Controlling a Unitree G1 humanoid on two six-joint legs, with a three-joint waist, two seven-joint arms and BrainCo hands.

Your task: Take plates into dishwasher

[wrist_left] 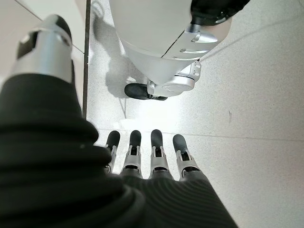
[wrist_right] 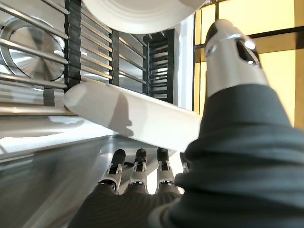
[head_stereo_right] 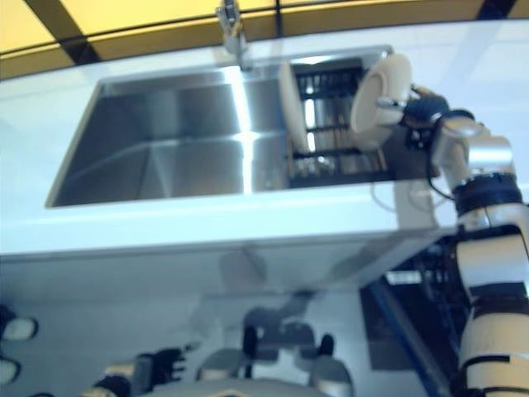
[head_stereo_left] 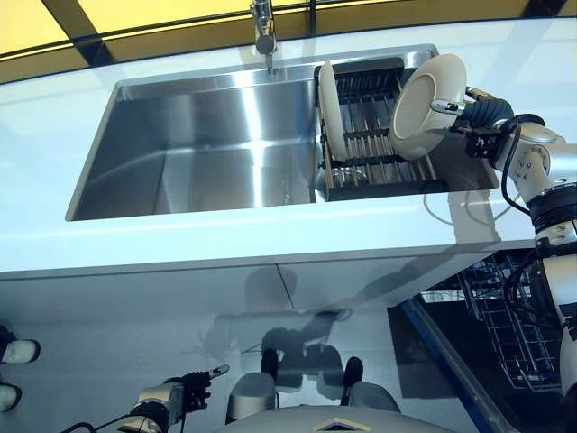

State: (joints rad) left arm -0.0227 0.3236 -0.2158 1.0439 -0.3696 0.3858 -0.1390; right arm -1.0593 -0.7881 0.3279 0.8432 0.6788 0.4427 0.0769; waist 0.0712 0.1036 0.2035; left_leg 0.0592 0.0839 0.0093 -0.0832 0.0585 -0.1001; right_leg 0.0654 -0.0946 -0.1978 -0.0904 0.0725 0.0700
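Two plates showing at the rack (head_stereo_left: pixel 374 135) in the sink's (head_stereo_left: pixel 198 144) right end. Right hand (head_stereo_left: pixel 476 115) open at the rim of one plate (head_stereo_left: pixel 425 95), thumb over the top edge, fingers underneath, tilted at the rack's right side. Second plate (head_stereo_left: pixel 330 106) standing on edge at the rack's left side, untouched. Left hand (head_stereo_left: pixel 185 395) way down below the counter (head_stereo_left: pixel 270 239), fingers loosely straight, holding nothing. Dishwasher basket (head_stereo_left: pixel 505 325) open below and right of the rack, so probably just a swing down and right with that same arm. Right plate's face pointing back toward the sink, likely needs turning edge-down for the slots.
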